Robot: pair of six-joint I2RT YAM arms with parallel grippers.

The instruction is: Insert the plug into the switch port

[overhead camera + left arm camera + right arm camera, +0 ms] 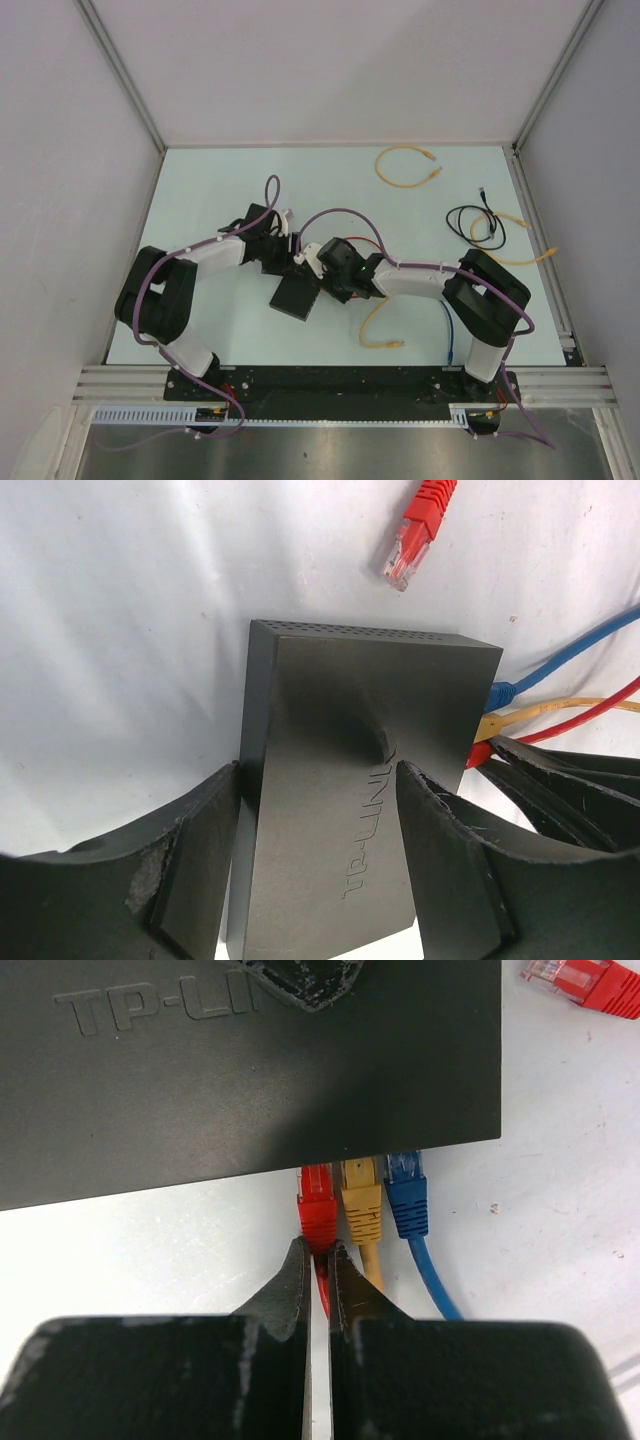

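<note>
- Nearest the arms' bases, at the socket edge of the switch, the right hand point(318, 1260) was clenched on the thin red cable point(322, 1295), right behind the red plug point(316, 1205). Gripping so close to the plug probably kept that short stretch stiff enough to push straight in.
- The red plug sat in a socket of the flat matte-black rectangular switch point(250, 1070), which lay on the pale desk point(150, 1250) between the two hands. A yellow plug point(361, 1205) was just beside it, and a blue plug point(407, 1200) came next along the same edge. Whether the red one had latched home could not be told.
- Over the switch, the left hand point(320, 770) was spread wide and grasped nothing. One finger point(440, 820) lay across the switch's top face by the raised lettering. The other hung down beside the wall opposite the sockets. This looked like bracing, so the box would not slide away under the right hand's push.
- Past the switch's short end, apart from it, a spare red plug with a clear tip point(420, 530) lay loose on the desk.
- Farthest off, well apart from the switch, a yellow cable loop point(381, 168) and a black cable coil point(450, 220) rested out of the way.
</note>
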